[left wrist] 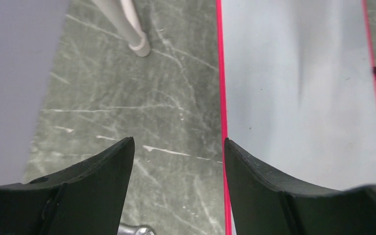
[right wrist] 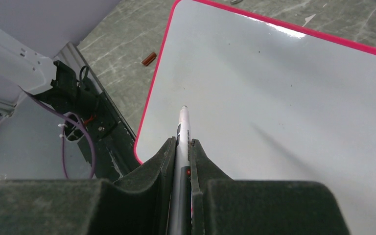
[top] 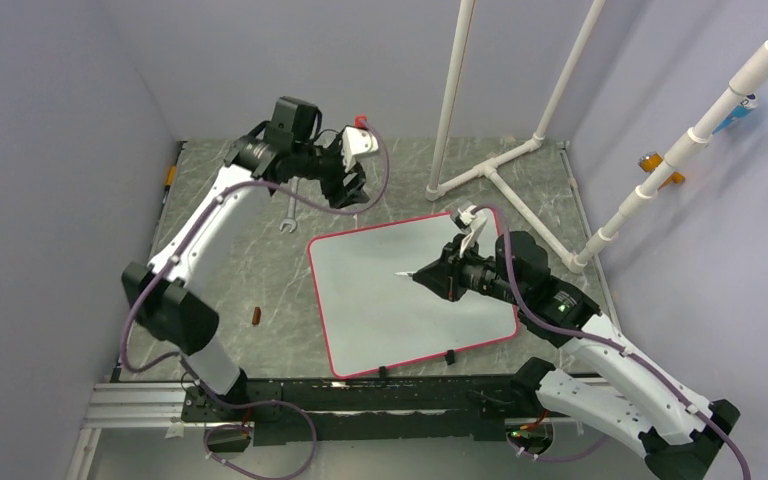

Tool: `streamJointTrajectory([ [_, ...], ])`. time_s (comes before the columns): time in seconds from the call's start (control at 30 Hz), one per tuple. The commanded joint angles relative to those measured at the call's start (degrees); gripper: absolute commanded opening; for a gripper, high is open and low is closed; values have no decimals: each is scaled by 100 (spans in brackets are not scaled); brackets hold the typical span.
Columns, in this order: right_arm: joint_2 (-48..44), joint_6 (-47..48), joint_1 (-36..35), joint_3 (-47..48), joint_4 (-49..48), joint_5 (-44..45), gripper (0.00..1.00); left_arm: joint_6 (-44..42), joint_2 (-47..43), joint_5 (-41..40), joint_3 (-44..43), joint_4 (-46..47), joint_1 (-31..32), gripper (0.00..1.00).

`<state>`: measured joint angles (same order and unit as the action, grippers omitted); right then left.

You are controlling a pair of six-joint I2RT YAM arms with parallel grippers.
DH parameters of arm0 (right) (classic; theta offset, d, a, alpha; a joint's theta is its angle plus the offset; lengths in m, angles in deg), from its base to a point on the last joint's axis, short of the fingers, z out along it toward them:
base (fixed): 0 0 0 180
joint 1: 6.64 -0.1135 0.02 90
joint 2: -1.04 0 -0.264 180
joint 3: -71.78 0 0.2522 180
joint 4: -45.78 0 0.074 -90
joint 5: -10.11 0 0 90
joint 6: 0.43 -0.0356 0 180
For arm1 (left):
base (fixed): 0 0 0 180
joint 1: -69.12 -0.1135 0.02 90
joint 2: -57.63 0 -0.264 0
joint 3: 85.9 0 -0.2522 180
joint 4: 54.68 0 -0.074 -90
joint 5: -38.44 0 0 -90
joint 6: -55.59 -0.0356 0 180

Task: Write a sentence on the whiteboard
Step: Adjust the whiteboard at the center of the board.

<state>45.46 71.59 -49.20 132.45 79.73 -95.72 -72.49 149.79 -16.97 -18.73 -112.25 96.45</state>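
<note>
One arm [top: 535, 285] (right) over whiteboard [top: 380, 310]

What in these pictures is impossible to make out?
The marker's back end: hidden between the right fingers.
The small brown item on the table: too small to identify.
The metal tool: cut off by the left wrist view's bottom edge.
</note>
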Motion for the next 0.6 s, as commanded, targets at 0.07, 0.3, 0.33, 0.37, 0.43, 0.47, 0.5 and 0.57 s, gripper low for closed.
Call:
streamJointTrajectory([
  [0.07, -393, 54, -32, 392, 407, 246, 0, 5, 1232, 1515, -1295, -1862, -270, 71],
  [0.3, -547, -25, -32, 417, 565, 205, 0, 47, 2174, 1904, -1829, -2554, -272, 68],
  [0.33, -550, -34, -28, 415, 565, 203, 0, 58, 2245, 1963, -1853, -2614, -272, 68],
  [0.37, -542, -44, -26, 416, 572, 197, 0, 65, 2310, 2009, -1880, -2678, -272, 66],
  [0.43, -524, -56, -32, 402, 567, 189, 0, 75, 2383, 2098, -1891, -2767, -272, 63],
  [0.47, -518, -64, -35, 398, 557, 190, 0, 70, 2408, 2111, -1869, -2810, -272, 61],
  [0.5, -510, -73, -35, 391, 545, 176, 0, 51, 2426, 2137, -1851, -2863, -272, 59],
  [0.57, -488, -82, -34, 384, 525, 166, 0, 39, 2447, 2183, -1765, -2908, -272, 52],
])
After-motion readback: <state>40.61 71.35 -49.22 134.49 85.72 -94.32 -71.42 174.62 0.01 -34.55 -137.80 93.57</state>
